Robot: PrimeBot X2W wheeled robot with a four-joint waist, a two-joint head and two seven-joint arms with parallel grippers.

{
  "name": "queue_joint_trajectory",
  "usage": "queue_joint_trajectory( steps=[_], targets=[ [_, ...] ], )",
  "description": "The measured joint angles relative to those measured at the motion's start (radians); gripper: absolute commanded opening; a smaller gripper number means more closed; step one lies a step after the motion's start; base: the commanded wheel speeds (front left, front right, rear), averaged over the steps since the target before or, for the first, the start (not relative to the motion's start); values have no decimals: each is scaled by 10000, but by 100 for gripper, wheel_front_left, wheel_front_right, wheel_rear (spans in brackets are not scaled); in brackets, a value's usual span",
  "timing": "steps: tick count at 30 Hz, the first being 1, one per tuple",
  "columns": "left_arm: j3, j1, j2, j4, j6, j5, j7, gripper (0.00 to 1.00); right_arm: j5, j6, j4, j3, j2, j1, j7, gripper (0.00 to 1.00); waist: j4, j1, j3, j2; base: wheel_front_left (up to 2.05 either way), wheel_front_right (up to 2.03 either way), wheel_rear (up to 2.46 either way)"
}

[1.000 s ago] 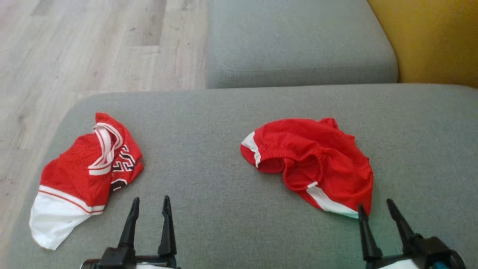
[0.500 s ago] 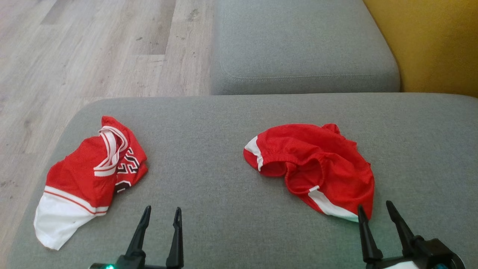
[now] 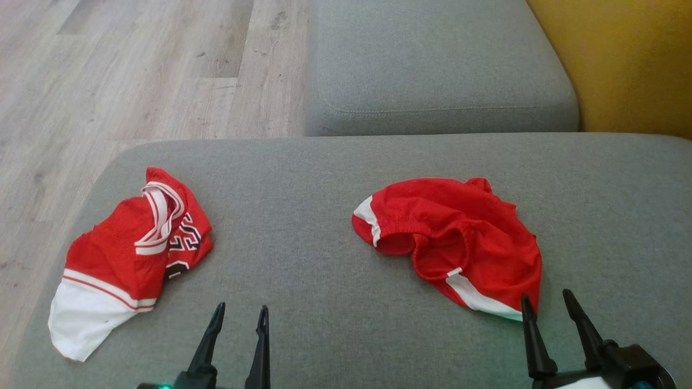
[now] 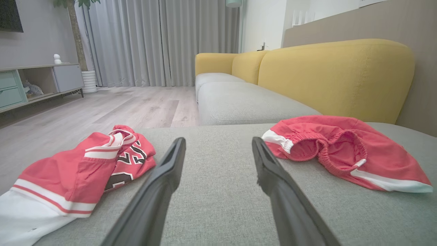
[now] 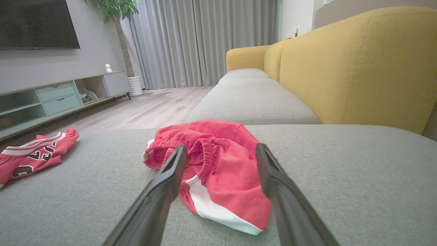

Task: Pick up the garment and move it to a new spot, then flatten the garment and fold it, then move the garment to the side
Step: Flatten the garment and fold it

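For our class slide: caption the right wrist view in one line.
Open right gripper facing crumpled red shorts on grey sofa, jersey far left.

Left pincer (image 3: 241, 308): two long black fingers (image 4: 160, 191), slim and matte, narrowing to pointed tips; black base block (image 3: 201, 375) with a small green light (image 3: 161, 386) beside it.
Right pincer (image 3: 545, 295): matching black tapered pair (image 5: 290, 205); bulkier black housing (image 3: 627, 361) at their root, pale casing (image 3: 573, 384) beneath, small blue-green patch (image 3: 638, 386) on its underside.
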Motion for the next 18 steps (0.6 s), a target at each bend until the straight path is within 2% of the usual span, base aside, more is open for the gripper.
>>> queue_joint_trajectory(
  steps=[3,6,11,18],
  targets=[
    [-33,0,0,173,-19,0,0,100,0,0,0,-13,0,0,0,100,-32,0,36,0,0,0,0],
    [-234,-25,13,499,-221,0,0,100,-4,0,2,-13,0,-2,0,100,-123,0,124,0,0,0,0],
    [-1375,-755,19,1202,-539,-4,2,100,-92,0,0,-2,-2,-39,0,100,-430,0,407,0,0,0,0],
    [-3323,-3029,10,2596,-410,-422,0,100,-171,0,6,385,-2,-317,0,100,-1334,2,988,0,0,0,0]
  ],
)
